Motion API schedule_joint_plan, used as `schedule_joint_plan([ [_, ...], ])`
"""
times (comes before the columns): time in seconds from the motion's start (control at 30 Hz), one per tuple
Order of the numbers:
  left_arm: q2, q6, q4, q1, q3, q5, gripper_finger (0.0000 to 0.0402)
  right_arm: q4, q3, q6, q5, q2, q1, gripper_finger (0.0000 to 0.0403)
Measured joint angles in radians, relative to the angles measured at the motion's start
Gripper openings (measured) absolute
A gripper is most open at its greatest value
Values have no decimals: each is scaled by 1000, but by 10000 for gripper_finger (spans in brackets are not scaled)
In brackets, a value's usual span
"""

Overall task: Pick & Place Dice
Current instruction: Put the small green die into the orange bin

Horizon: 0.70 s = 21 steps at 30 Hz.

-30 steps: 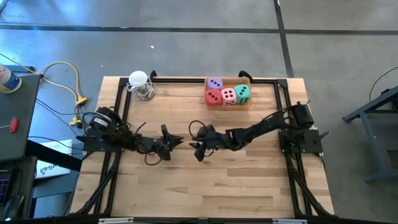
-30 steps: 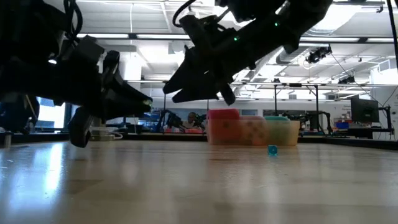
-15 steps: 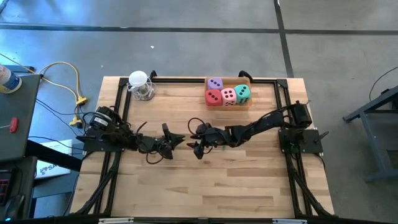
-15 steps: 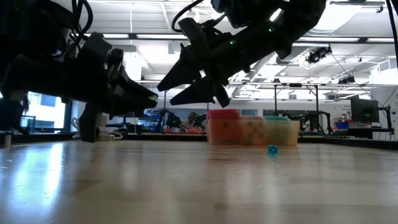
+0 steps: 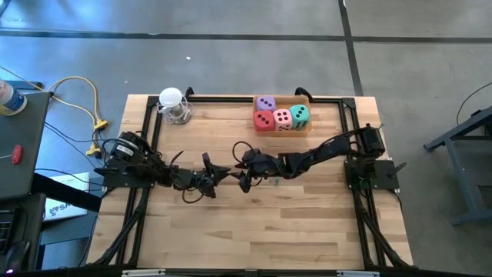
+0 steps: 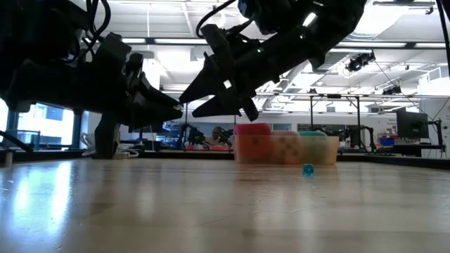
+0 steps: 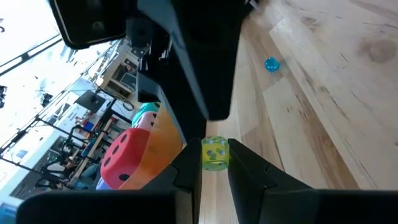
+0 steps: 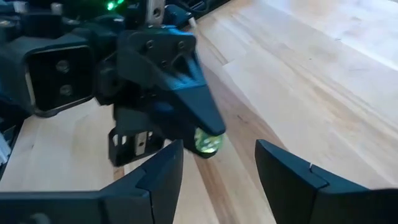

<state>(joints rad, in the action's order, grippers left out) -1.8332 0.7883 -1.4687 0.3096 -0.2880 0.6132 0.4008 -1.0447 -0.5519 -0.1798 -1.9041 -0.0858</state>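
Watching from above: the wooden table (image 5: pixel 254 231) fills the middle, black rails along its edges, both dark arms reaching toward its centre.
Left arm: stretched in from its side of the table, left gripper (image 5: pixel 221 174) just short of mid-table, raised off the wood in the low view.
Left gripper grip: fingers pinched narrow on a small yellow-green die (image 7: pixel 215 153), seen between the fingertips in its own wrist view, and again at the tip in the right wrist view (image 8: pixel 206 141).
Right arm: angled in from the opposite side, right gripper (image 5: pixel 243 175) nose to nose with the left one, just beside it.
Right gripper grip: fingers (image 8: pixel 283 174) standing apart, nothing between them, the little die ahead of them in the other gripper.
Box: a tan open box (image 5: pixel 305 128) at the far edge of the table, well apart from both grippers.
Dice: four big soft cubes packed in that box — purple die (image 5: pixel 265 103) at the back, red die (image 5: pixel 264 120), pink die (image 5: pixel 282 118) and teal-green die (image 5: pixel 300 115) in a row.
Clear glass object: a glass piece with a white top (image 5: pixel 173 105) near the far left corner.
Blue die: a tiny blue die (image 6: pixel 308 169) on the wood in front of the box.
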Motion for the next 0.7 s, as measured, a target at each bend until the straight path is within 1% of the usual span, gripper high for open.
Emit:
schedule_joint_plan([
  [0.23, 0, -3, 2, 0, -2, 0, 51, 0, 0, -1, 0, 0, 3, 180],
  [0.47, 0, -3, 2, -6, -7, -1, 51, 0, 0, 0, 0, 0, 4, 179],
  [0.7, 1, -25, 2, -31, -16, -49, 51, 0, 0, 0, 0, 0, 4, 179],
])
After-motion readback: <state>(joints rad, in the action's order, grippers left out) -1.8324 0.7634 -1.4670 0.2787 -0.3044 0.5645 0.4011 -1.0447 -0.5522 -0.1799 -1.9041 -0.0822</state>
